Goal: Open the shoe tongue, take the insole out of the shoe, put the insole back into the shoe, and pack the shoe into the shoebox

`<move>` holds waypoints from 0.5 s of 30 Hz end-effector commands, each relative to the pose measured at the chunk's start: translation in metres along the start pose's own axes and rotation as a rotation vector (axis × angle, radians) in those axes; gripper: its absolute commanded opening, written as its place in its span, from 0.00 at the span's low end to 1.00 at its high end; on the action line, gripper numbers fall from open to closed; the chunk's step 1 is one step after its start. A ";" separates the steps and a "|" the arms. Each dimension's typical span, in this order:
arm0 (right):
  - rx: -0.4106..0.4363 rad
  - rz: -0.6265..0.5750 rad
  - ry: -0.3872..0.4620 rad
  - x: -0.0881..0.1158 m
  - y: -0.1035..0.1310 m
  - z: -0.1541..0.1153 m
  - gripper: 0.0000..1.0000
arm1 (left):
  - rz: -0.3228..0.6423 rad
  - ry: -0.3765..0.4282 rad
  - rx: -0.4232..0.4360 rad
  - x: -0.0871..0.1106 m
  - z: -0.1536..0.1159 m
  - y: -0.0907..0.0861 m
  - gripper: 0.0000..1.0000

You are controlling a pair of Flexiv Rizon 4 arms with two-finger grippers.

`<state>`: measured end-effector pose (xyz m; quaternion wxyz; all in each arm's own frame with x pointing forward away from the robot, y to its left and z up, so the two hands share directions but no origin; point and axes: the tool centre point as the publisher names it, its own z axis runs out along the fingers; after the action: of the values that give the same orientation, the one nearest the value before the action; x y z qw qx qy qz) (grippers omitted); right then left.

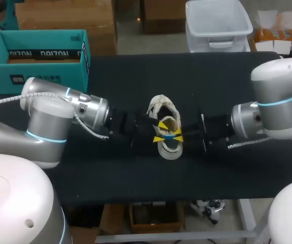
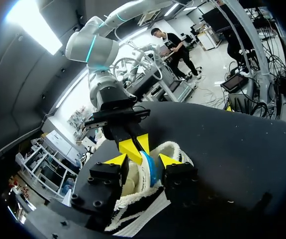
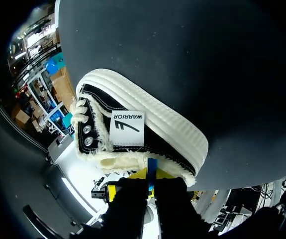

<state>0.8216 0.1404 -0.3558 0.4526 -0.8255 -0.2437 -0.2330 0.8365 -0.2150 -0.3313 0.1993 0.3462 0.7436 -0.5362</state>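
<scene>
A black shoe [image 1: 166, 129] with a white sole and fleecy lining lies at the table's middle, opening upward. Its blue insole [image 1: 170, 136] stands on edge in the heel opening. My right gripper [image 1: 177, 136] comes in from the right and is shut on the insole [image 3: 152, 172]; the right wrist view shows the blue strip pinched between its fingers above the shoe's side [image 3: 133, 134]. My left gripper [image 2: 143, 160] is open, its yellow tips straddling the shoe's collar [image 2: 175, 149] and the insole [image 2: 150, 168], with the right gripper [image 2: 137, 147] just ahead. The teal shoebox [image 1: 39, 58] stands open at the far left.
The black tabletop [image 1: 135, 173] is bare in front of the shoe and to its far right. Both arms' wrists lie low over the table on either side of the shoe.
</scene>
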 end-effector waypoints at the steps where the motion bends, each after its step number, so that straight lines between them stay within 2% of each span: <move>1: -0.021 -0.001 -0.034 0.003 0.002 0.007 0.00 | -0.014 0.026 0.008 -0.005 -0.021 -0.009 1.00; 8: -0.103 -0.016 -0.100 -0.007 0.005 0.016 0.00 | -0.077 0.054 0.004 -0.016 -0.049 -0.019 1.00; 11: -0.158 -0.024 -0.140 -0.012 0.006 0.019 0.00 | -0.128 0.055 0.000 -0.023 -0.064 -0.020 1.00; 15: -0.188 -0.049 -0.172 -0.016 0.007 0.026 0.00 | -0.197 0.075 -0.009 -0.032 -0.081 -0.021 1.00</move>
<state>0.8142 0.1461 -0.3797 0.3843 -0.8559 -0.2747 -0.2103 0.8482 -0.1662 -0.2828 0.1318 0.2901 0.7786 -0.5406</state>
